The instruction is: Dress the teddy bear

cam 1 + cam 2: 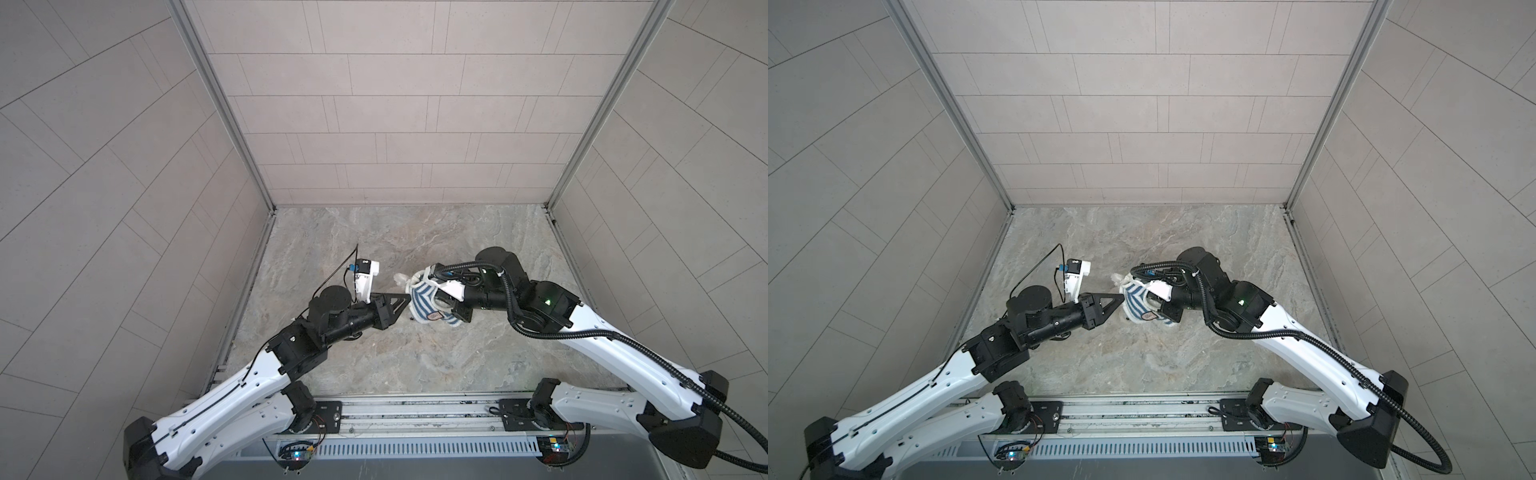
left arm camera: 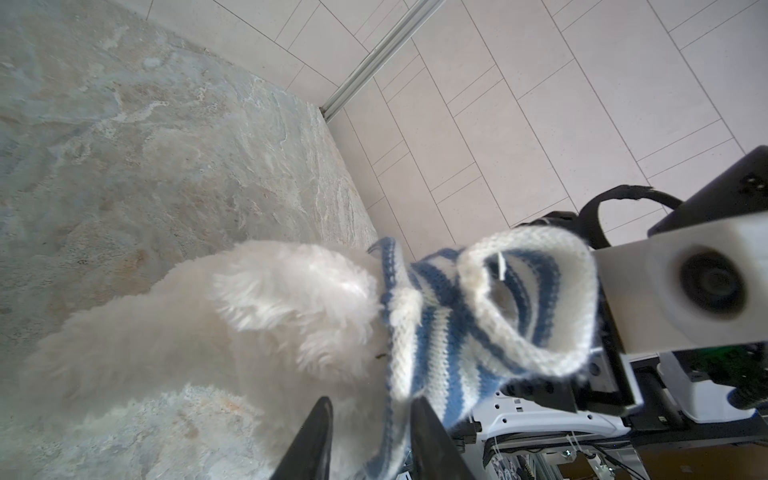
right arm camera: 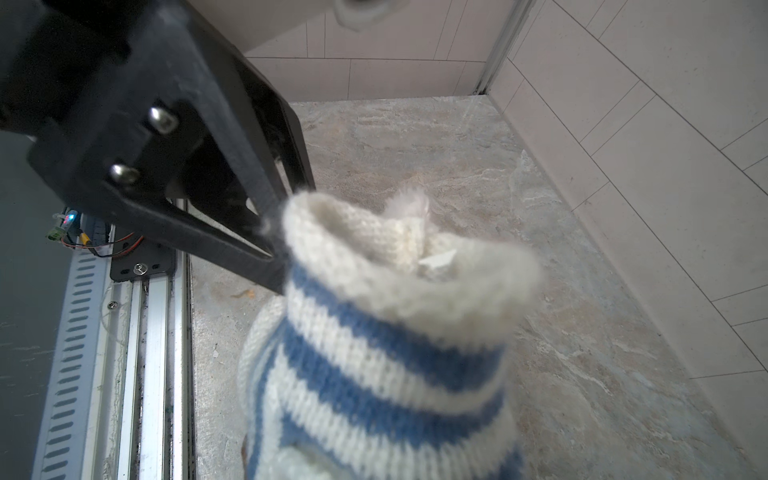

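The teddy bear (image 2: 249, 324) is fluffy and white and sits mid-table, partly inside a blue-and-white striped knit shirt (image 2: 440, 316). In both top views only a tuft of the teddy bear (image 1: 401, 278) (image 1: 1116, 279) pokes out of the shirt (image 1: 424, 303) (image 1: 1138, 301). My left gripper (image 2: 370, 407) (image 1: 408, 296) has its jaws closed on the shirt's lower hem, with fur pressed in between. My right gripper (image 1: 444, 305) grips the shirt's right side, its fingers hidden by the knit. In the right wrist view the shirt (image 3: 374, 353) fills the front and a wisp of the bear's fur (image 3: 409, 203) shows above its cuff.
Tiled walls close in the marble table (image 1: 374, 357) on the left, right and back. A metal rail (image 1: 415, 409) runs along the front edge between the arm bases. The right wrist camera housing (image 2: 681, 286) hangs close behind the shirt.
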Motion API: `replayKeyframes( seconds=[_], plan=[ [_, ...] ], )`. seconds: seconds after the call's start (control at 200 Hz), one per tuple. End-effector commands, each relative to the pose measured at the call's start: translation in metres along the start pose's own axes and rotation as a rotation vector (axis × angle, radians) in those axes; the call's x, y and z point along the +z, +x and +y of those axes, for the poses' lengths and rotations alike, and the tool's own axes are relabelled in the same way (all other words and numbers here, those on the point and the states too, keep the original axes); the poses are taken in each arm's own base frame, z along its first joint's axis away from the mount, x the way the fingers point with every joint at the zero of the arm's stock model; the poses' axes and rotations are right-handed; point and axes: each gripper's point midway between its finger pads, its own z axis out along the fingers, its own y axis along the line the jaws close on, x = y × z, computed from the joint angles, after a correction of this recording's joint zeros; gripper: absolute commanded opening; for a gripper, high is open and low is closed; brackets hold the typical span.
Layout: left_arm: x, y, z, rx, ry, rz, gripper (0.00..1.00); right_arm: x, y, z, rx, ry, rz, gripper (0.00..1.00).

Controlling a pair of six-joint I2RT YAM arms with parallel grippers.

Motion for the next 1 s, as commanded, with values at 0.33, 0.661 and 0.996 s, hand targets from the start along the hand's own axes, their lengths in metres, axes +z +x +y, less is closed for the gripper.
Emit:
replayKeyframes(
  seconds=[0.33,0.661,0.996],
  plan=[
    [0.000,-0.014,-0.028,0.066,0.064,-0.038,0.26,-0.005,-0.003,0.011,-0.072,-0.026,-0.011,0.00],
    [0.002,-0.012,-0.027,0.074,0.049,-0.030,0.03,-0.006,0.000,0.017,-0.089,-0.035,0.008,0.00],
    [-0.022,-0.031,-0.005,0.037,0.001,-0.109,0.00,-0.005,0.017,0.030,-0.123,-0.059,0.080,0.00]
  ],
)
